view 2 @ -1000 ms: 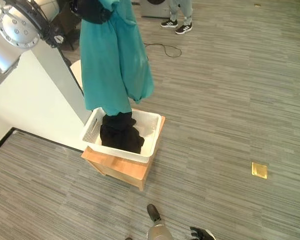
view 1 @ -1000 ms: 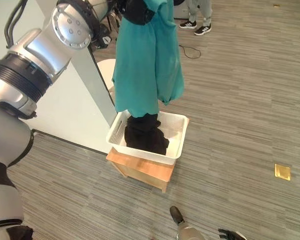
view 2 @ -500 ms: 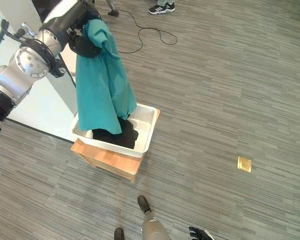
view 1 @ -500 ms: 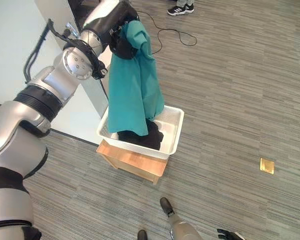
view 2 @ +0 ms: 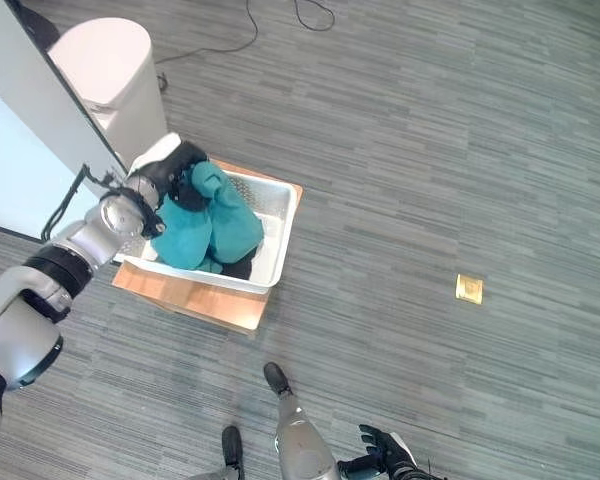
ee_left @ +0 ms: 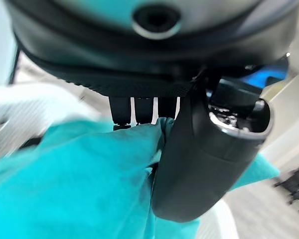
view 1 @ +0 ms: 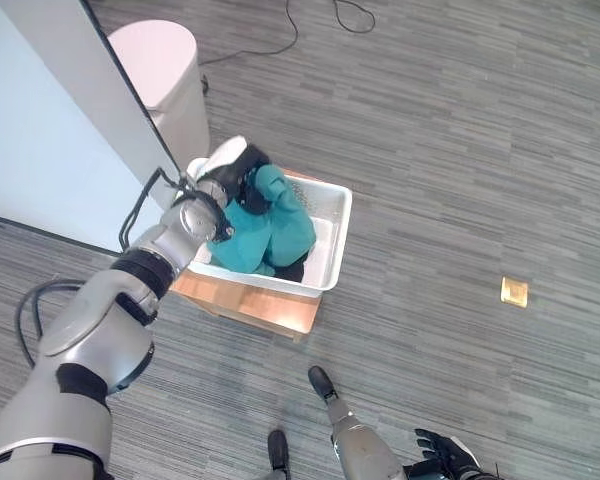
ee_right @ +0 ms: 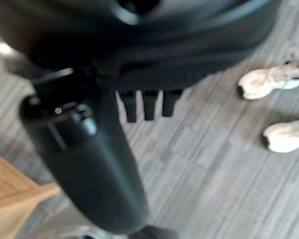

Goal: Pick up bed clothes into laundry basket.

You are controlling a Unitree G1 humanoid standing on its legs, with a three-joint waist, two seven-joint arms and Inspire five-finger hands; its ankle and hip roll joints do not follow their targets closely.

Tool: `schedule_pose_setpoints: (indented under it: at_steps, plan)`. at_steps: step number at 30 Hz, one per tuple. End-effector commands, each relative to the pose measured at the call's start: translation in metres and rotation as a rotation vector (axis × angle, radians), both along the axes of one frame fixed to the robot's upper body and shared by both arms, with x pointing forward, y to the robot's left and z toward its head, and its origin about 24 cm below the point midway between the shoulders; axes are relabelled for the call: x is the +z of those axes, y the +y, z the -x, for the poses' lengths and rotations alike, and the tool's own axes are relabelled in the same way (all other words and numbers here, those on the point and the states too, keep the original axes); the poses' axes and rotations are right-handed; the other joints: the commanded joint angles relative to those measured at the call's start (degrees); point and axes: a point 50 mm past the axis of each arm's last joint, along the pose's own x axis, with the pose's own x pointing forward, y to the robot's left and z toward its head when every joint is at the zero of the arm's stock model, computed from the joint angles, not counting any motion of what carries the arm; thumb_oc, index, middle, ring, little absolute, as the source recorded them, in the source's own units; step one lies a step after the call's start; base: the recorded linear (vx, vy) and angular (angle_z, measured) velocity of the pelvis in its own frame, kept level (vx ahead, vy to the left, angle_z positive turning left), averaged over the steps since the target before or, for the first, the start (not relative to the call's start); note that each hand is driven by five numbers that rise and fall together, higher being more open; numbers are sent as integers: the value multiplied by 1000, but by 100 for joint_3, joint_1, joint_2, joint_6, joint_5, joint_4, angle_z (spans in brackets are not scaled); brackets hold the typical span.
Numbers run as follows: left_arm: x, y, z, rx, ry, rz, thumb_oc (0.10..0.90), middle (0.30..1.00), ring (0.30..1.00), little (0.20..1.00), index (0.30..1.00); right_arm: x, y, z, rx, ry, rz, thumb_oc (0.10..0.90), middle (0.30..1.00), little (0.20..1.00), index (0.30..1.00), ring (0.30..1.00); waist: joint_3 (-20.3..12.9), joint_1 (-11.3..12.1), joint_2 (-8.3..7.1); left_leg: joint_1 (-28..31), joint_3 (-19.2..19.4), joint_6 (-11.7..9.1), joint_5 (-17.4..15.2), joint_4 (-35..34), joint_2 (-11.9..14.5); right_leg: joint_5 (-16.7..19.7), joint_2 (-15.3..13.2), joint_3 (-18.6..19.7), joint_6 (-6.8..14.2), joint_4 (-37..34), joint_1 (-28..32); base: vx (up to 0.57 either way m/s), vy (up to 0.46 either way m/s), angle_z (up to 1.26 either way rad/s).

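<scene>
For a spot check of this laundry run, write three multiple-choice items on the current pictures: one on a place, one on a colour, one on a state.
1. Where does the white plastic laundry basket stand?
A. on a low wooden stand
B. on a bed
C. on a chair

2. What colour is the garment at the top of the basket?
A. red
B. teal
C. yellow

3. What is the left hand doing?
A. hanging open over the floor
B. gripping the basket's rim
C. pinching the teal garment

Key: 1 A, wood shows under the basket; 2 B, teal cloth lies over a black garment; 3 C, the left wrist view shows thumb and fingers closed on the cloth.
</scene>
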Motion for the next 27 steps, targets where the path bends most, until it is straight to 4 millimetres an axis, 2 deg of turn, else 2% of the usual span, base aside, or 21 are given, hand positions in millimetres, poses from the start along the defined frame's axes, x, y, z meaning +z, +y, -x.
schedule_pose_setpoints:
  at_steps: [1, 3, 4, 5, 6, 7, 9, 12, 13, 14, 15, 17, 18, 20, 21, 23, 25, 26, 27]
  plan:
    - [37, 24, -5, 94, -110, 96, 400, 300, 300, 300, 300, 4, -21, 18, 2, 27, 70, 800, 900, 900, 900, 900, -245, -85, -153, -675, 68, -352, 578, -137, 158, -752, 111, 176, 459, 61, 292, 3, -5, -18]
    - [34, 30, -5, 122, -93, 67, 400, 300, 300, 300, 300, 5, -21, 17, 11, 24, 69, 800, 900, 900, 900, 900, -255, -128, -167, -665, 132, -360, 561, -137, 168, -748, 124, 218, 469, 66, 282, 15, 0, -19]
    - [35, 30, -5, 124, -96, 81, 571, 556, 556, 556, 556, 5, -21, 17, 11, 25, 69, 800, 900, 900, 900, 900, -258, -136, -172, -651, 156, -365, 549, -137, 172, -747, 127, 234, 471, 66, 288, 26, -4, -7]
    - [40, 30, -6, 115, -110, 93, 800, 900, 900, 900, 900, 6, -24, 19, 8, 31, 76, 800, 900, 900, 900, 900, -273, -144, -165, -628, 171, -368, 535, -137, 179, -752, 126, 244, 473, 66, 301, 0, 0, 0]
    - [40, 30, -6, 115, -110, 93, 800, 900, 900, 900, 900, 6, -24, 19, 8, 31, 76, 800, 900, 900, 900, 900, -269, -143, -165, -624, 173, -368, 534, -137, 180, -753, 127, 246, 473, 67, 304, 32, 9, -5]
    - [54, 24, -6, 74, -151, 103, 800, 900, 900, 900, 900, 7, -27, 18, 15, 32, 83, 800, 900, 900, 900, 900, -289, -133, -112, -585, 168, -365, 511, -137, 179, -775, 121, 254, 465, 72, 329, 21, 12, -7]
    - [61, 21, -5, 54, -174, 104, 800, 900, 900, 900, 900, 7, -27, 19, 17, 33, 84, 800, 900, 900, 900, 900, -287, -115, -85, -569, 154, -362, 505, -137, 175, -785, 116, 251, 461, 72, 351, 16, 12, -7]
    - [101, -10, 4, -134, -310, 112, 800, 900, 900, 900, 900, 8, -32, 22, 11, 41, 91, 800, 900, 900, 900, 900, -321, -2, 54, -515, 73, -357, 501, -137, 153, -824, 65, 184, 454, 62, 447, 4, 4, -1]
    - [101, -10, 4, -134, -310, 112, 800, 900, 900, 900, 900, 8, -32, 21, 11, 41, 91, 800, 900, 900, 900, 900, -315, -9, 51, -509, 68, -357, 500, -137, 152, -827, 64, 180, 453, 62, 454, 31, 8, 8]
    - [127, -26, 18, -279, -389, 126, 800, 900, 900, 900, 900, 8, -35, 24, 3, 50, 93, 800, 900, 900, 900, 900, -358, 108, 139, -468, -4, -359, 499, -137, 132, -852, 25, 121, 453, 51, 538, 25, 5, 8]
    - [127, -26, 19, -278, -388, 126, 800, 900, 900, 900, 900, 8, -34, 24, 4, 50, 92, 800, 900, 900, 900, 900, -359, 101, 136, -470, -7, -359, 500, -137, 131, -853, 24, 117, 453, 51, 537, 36, 3, 7]
    - [144, -29, 36, -381, -444, 186, 800, 900, 900, 900, 900, 7, -37, 30, -7, 68, 93, 800, 900, 900, 900, 900, -425, 223, 199, -432, -100, -361, 504, -137, 113, -888, -15, 37, 448, 30, 636, 34, -7, 13]
    - [153, -24, 48, -423, -475, 163, 800, 900, 900, 900, 900, 5, -38, 36, -17, 91, 91, 800, 900, 900, 900, 900, -508, 350, 239, -393, -188, -364, 511, -137, 96, -921, -46, -64, 442, 18, 714, 34, -9, 27]
    - [160, -21, 55, -439, -504, 135, 800, 900, 900, 900, 900, 5, -39, 37, -17, 100, 94, 800, 900, 900, 900, 900, -541, 391, 254, -375, -222, -368, 515, -137, 91, -937, -64, -114, 437, 14, 758, 11, -3, 28]
    - [167, -11, 65, -442, -532, 110, 800, 900, 900, 900, 900, 6, -40, 38, -17, 100, 91, 800, 900, 900, 900, 900, -614, 509, 242, -339, -290, -373, 523, -137, 89, -965, -92, -209, 433, 12, 834, 2, -6, 32]
    - [171, -2, 72, -439, -554, 132, 800, 900, 900, 900, 900, 8, -41, 36, -23, 84, 90, 800, 900, 900, 900, 900, -642, 545, 229, -316, -332, -372, 525, -137, 82, -980, -106, -262, 433, 11, 875, 9, -12, 25]
    - [171, 28, 90, -398, -611, 221, 800, 900, 900, 900, 900, 24, -49, 16, -65, -45, 100, 800, 900, 900, 900, 900, -701, 704, 140, -281, -387, -375, 526, -137, 79, -996, -127, -339, 433, 10, 938, 9, 4, 25]
    - [162, 51, 104, -355, -632, 280, 800, 900, 900, 900, 900, 40, -57, 2, -84, -139, 115, 800, 900, 900, 900, 900, -745, 739, 155, -246, -395, -378, 522, -137, 80, -1002, -136, -372, 435, 9, 988, 4, 24, 16]
    - [145, 73, 118, -306, -633, 343, 800, 900, 900, 900, 900, 66, -70, -17, -133, -306, 154, 800, 900, 900, 900, 900, -813, 911, 43, -208, -390, -380, 498, -137, 91, -1022, -145, -420, 433, 7, 1046, 4, 26, 8]
